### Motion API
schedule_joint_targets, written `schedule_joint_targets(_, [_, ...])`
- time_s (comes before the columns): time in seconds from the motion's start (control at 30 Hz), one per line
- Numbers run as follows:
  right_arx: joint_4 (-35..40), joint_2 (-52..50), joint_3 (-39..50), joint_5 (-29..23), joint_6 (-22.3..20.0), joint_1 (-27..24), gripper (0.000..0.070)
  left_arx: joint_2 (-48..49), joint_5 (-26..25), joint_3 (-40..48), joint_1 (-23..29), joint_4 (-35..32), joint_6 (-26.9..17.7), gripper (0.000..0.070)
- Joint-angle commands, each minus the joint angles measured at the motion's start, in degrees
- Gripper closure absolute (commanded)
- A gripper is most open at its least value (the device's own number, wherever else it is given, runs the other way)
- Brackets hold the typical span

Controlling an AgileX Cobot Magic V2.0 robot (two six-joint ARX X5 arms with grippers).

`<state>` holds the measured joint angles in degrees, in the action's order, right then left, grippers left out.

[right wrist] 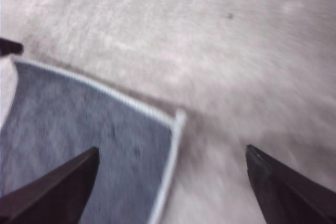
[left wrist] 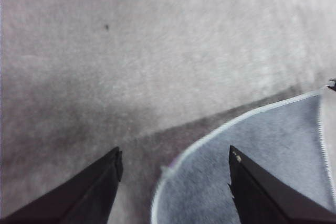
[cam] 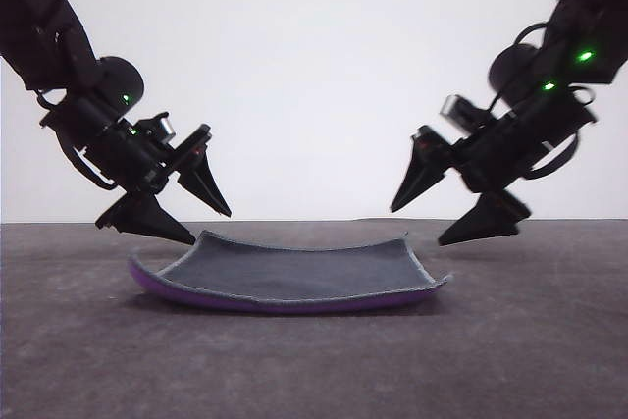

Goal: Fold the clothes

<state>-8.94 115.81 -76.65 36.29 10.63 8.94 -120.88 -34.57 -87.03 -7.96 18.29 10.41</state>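
Front view: I find the cloth lying unfolded at the middle of the grey table, dark grey face up, purple face showing along its near underside, both side edges curling upward. My left gripper hangs just above the cloth's left edge with its fingers spread and nothing between them; my right gripper hangs just above the right edge, likewise spread and empty. Left wrist view: the fingers straddle the cloth's stitched corner, one over bare table, one over the grey face. Right wrist view, somewhat blurred: the right fingers bracket the opposite corner in the same way. My judgement: the grasp is not yet made. To do it well I would lower both arms evenly, slide the lower finger under each raised edge, and close on the stitched border only.
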Motion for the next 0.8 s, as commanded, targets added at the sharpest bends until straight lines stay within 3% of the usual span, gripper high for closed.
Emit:
schedule_joint_targets(0.0, [0.4, 2.3, -2.5, 0.4, 1.3, 1.1, 0.0138, -1.6, -0.5, -1.6, -0.4, -0.2, -0.9, 0.0308])
schedule_joint_targets(0.43, [0.3, 8.2, -5.9, -0.3, 2.9, 4.8, 0.0180, -2.7, 0.0, -1.6, -0.8, 0.8, -1.9, 0.0310])
schedule_joint_targets(0.5, [0.5, 8.2, -6.0, -0.3, 2.9, 4.8, 0.0239, -2.7, 0.0, -1.6, -0.9, 0.8, -2.0, 0.0326])
schedule_joint_targets(0.57, [0.0, 8.2, -6.3, -0.3, 2.9, 4.8, 0.0340, -2.7, 0.0, -1.6, -1.0, 1.0, -2.0, 0.0410])
schedule_joint_targets(0.7, [-2.1, 8.2, -6.7, -0.2, 2.4, 4.2, 0.0465, -2.7, 0.0, -1.6, -1.0, 1.5, -2.2, 0.0658])
schedule_joint_targets(0.77, [-2.4, 8.2, -6.7, -0.2, 2.0, 3.9, 0.0509, -2.7, 0.0, -1.6, -1.0, 1.5, -2.2, 0.0700])
